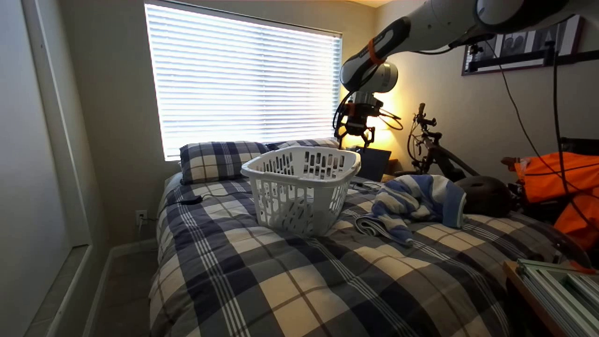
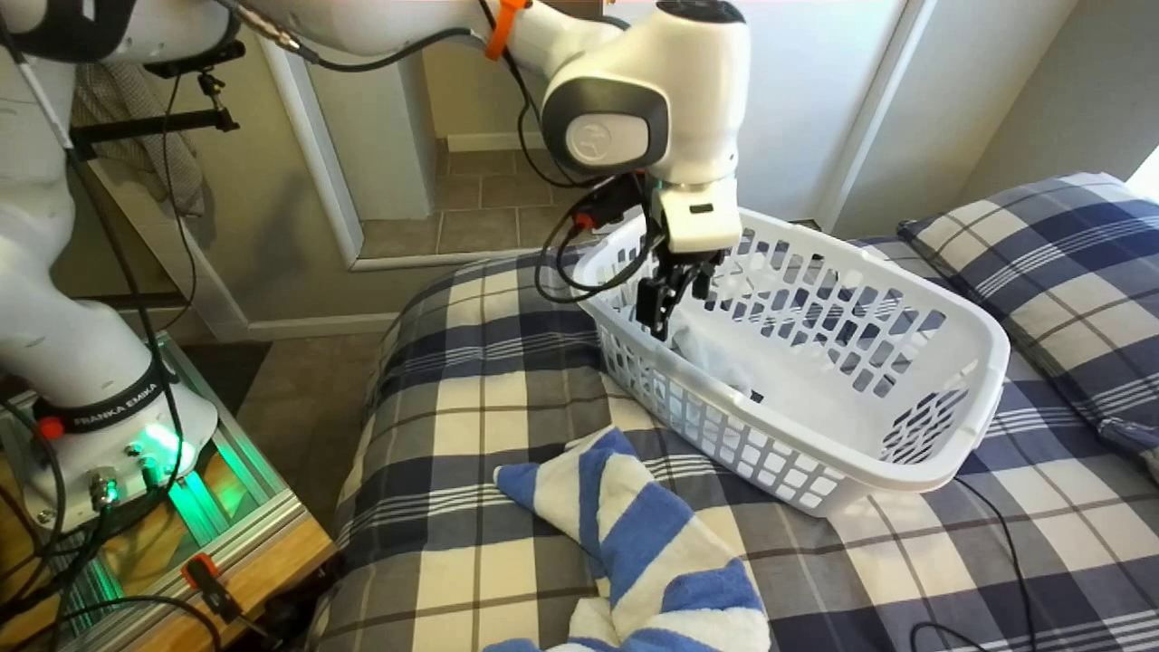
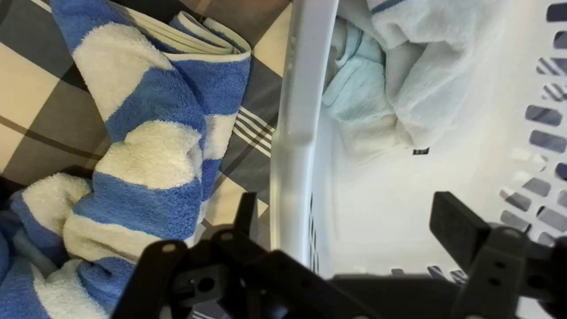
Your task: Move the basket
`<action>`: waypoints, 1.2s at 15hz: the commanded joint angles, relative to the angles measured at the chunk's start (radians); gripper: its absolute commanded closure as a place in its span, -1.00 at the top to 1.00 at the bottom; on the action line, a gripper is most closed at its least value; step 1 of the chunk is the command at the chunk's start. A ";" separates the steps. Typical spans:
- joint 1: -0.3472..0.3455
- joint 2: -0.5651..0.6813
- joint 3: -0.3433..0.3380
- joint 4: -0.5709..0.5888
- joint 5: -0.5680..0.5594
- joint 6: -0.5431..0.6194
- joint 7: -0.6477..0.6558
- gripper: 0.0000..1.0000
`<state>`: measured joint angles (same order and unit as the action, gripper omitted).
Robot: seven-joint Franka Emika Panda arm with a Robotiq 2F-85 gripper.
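The basket (image 1: 323, 201) is white, slotted and rectangular, and stands upright on the bed; it also shows in an exterior view (image 2: 797, 436). My gripper (image 1: 354, 142) is open and points down above the basket's rim; it also shows in an exterior view (image 2: 677, 303). In the wrist view the basket's rim (image 3: 292, 168) runs between the spread fingers of my gripper (image 3: 347, 217). One finger is over the outside, the other over the inside. Neither finger visibly touches the rim; the exact height gap is unclear. White and pale cloth (image 3: 425, 88) lies in one end of the basket.
A blue and white striped towel (image 2: 634, 534) lies on the plaid bed (image 1: 299, 285) beside the basket. A dark helmet (image 1: 484, 194) is behind the towel. Pillows (image 1: 224, 161) lie at the bed's head. A thin black cable (image 2: 1014, 561) lies on the bed.
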<state>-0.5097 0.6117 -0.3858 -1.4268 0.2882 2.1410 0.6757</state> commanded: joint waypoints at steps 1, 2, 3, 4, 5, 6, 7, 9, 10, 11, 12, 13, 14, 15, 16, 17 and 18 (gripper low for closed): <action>-0.038 0.120 -0.002 0.108 0.039 0.010 0.151 1.00; -0.051 0.142 0.003 0.126 0.044 0.008 0.176 1.00; -0.070 0.170 0.016 0.153 0.054 0.048 0.173 1.00; -0.079 0.188 0.019 0.171 0.054 0.042 0.193 1.00; -0.087 0.207 0.018 0.190 0.048 0.041 0.209 1.00; -0.093 0.226 0.017 0.208 0.038 0.034 0.221 1.00; -0.099 0.241 0.017 0.224 0.029 0.019 0.234 1.00; -0.106 0.271 0.013 0.251 0.005 0.005 0.243 1.00; -0.111 0.283 0.016 0.263 -0.003 0.001 0.229 1.00; -0.119 0.299 0.024 0.279 -0.005 0.011 0.207 0.50; -0.125 0.310 0.030 0.292 -0.002 0.014 0.196 0.45; -0.132 0.322 0.042 0.306 0.001 0.029 0.169 0.32; -0.139 0.332 0.053 0.320 0.008 0.030 0.154 0.18; -0.146 0.340 0.067 0.334 0.014 0.029 0.133 0.02; -0.153 0.346 0.078 0.347 0.019 0.029 0.118 -0.12; -0.159 0.348 0.088 0.353 0.023 0.026 0.101 -0.27; -0.164 0.348 0.095 0.357 0.024 0.020 0.089 -0.39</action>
<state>-0.6347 0.9236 -0.3339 -1.1465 0.3045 2.1776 0.8069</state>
